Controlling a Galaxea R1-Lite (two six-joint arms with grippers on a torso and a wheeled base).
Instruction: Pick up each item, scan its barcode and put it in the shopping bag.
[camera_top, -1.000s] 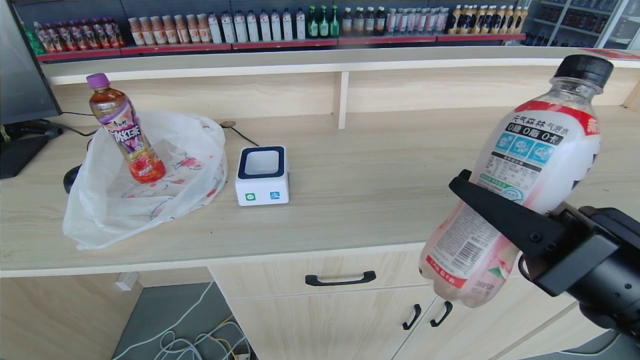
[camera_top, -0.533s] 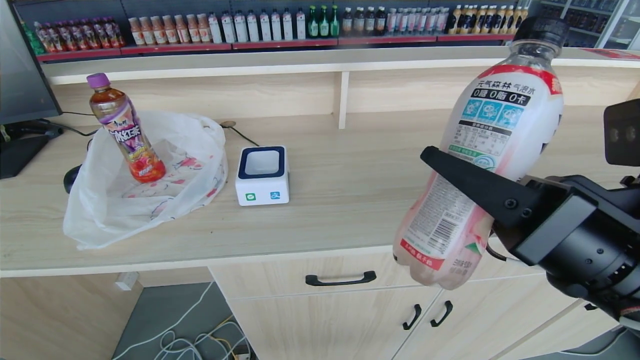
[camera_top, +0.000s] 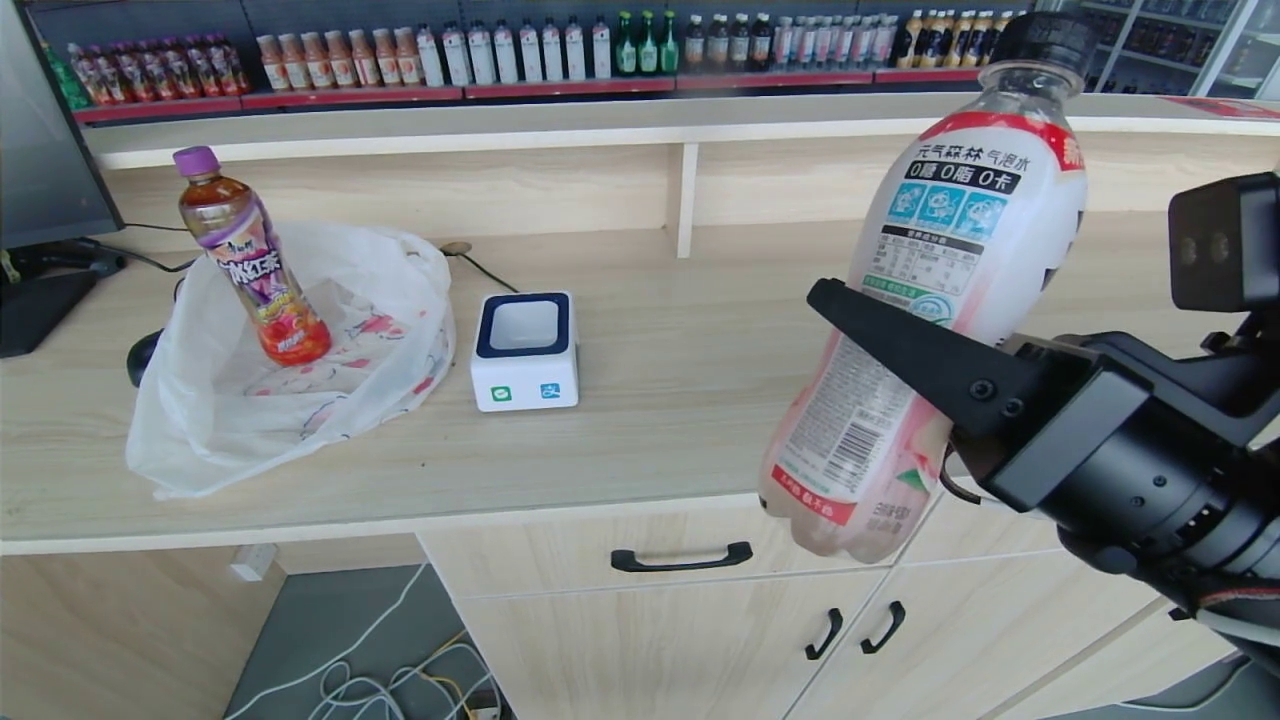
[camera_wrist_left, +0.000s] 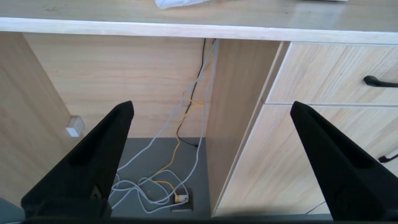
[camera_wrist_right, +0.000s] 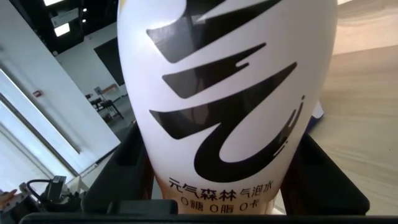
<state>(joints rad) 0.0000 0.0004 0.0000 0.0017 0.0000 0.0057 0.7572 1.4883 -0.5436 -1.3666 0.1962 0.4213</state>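
1. The scanner (camera_top: 524, 350), a white box with a dark-rimmed window on top, sits on the wooden counter (camera_top: 700, 400).
2. The right gripper (camera_top: 885, 330) is up in the air well to the right of the scanner and nearer the camera, over the counter's front edge. Its fingers are clamped on the middle of the pink peach bottle (camera_top: 960, 230).
3. That bottle is clear of the counter and tilted, its black cap up and leaning away from the scanner. Its base hangs low in front of the drawers, and the barcode panel on the lower label faces the camera. In the right wrist view the bottle (camera_wrist_right: 224, 112) sits between the two black fingers.
4. The shopping bag (camera_top: 230, 420) lies open just to the left of the scanner, a narrow gap between them.
5. A tea bottle (camera_top: 250, 260) with a purple cap stands inside the bag, left of the scanner, leaning slightly.
6. The left gripper (camera_wrist_left: 211, 168) is below the scanner's level, facing the cabinet front under the counter. Its fingers are spread wide apart with nothing between them, and loose cables (camera_wrist_left: 168, 180) lie on the floor beyond.
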